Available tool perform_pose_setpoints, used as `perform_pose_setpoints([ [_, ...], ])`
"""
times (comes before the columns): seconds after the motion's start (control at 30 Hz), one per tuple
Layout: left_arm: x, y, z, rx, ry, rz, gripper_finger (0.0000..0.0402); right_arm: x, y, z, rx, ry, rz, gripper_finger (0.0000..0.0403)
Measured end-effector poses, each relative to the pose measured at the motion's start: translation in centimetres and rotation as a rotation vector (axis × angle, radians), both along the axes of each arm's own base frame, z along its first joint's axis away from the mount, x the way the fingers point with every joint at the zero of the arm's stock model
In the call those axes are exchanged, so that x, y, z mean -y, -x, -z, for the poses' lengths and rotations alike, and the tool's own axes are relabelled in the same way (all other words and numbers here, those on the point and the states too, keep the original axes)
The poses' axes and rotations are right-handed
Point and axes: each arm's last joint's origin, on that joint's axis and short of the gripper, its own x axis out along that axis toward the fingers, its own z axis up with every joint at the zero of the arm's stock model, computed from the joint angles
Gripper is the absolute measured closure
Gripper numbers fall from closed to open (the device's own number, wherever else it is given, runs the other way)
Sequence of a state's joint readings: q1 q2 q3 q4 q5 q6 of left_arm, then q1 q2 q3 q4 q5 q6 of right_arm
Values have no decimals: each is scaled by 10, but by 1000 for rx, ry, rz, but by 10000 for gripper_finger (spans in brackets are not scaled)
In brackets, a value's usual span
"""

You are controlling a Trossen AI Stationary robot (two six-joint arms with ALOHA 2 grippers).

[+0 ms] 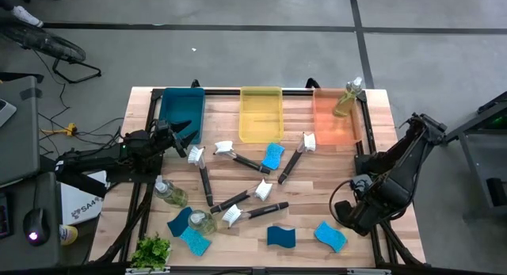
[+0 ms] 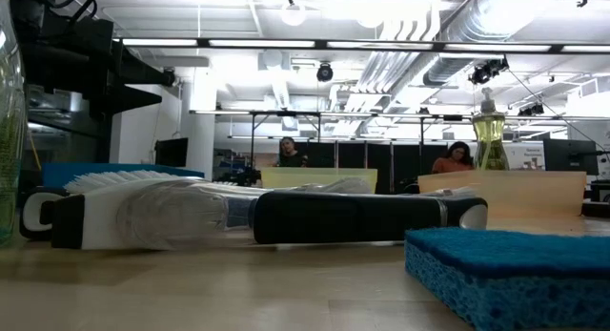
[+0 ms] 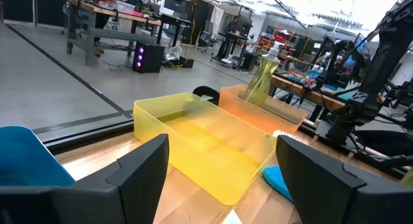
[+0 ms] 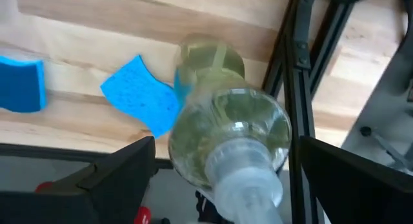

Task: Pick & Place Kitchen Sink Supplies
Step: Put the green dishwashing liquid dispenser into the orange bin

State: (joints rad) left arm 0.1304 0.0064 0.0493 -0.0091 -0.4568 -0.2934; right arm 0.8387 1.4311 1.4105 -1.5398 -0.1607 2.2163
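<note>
My right gripper (image 4: 226, 153) is at the table's right near side (image 1: 354, 205), open over a clear bottle of yellow-green liquid (image 4: 222, 121). My left gripper (image 3: 226, 179) is open and empty, hovering by the blue bin (image 1: 181, 108) and facing the yellow bin (image 3: 206, 143). Another bottle (image 1: 347, 101) stands in the orange bin (image 1: 337, 124). Two more bottles (image 1: 170, 194) (image 1: 202, 221) stand on the table's left side. Several brushes (image 1: 242, 197) and blue sponges (image 1: 272, 155) lie on the wood; one brush (image 2: 257, 217) and one sponge (image 2: 515, 274) fill the low view. My right gripper has the bottle between its two fingers (image 4: 122, 166), which flank its shoulder near the pump end. The pale pump top (image 4: 242, 182) points back toward the wrist, and the base points away, down at the table. The bottle stands on the table beside a sponge (image 4: 142, 98).
Three bins line the far edge: blue, yellow (image 1: 261, 112) and orange. A small green plant (image 1: 150, 250) sits at the near left corner. Black frame rails (image 4: 293, 88) run along the table's right edge. People sit in the room beyond (image 2: 286, 152).
</note>
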Motion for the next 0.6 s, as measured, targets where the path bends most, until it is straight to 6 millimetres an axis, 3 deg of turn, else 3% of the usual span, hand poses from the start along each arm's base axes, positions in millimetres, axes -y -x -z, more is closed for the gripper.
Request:
perform_pose_setpoints([
  [0.6, 0, 0, 0, 0, 0, 0, 121, -6, 1, 2, 2, -2, -37, 29],
])
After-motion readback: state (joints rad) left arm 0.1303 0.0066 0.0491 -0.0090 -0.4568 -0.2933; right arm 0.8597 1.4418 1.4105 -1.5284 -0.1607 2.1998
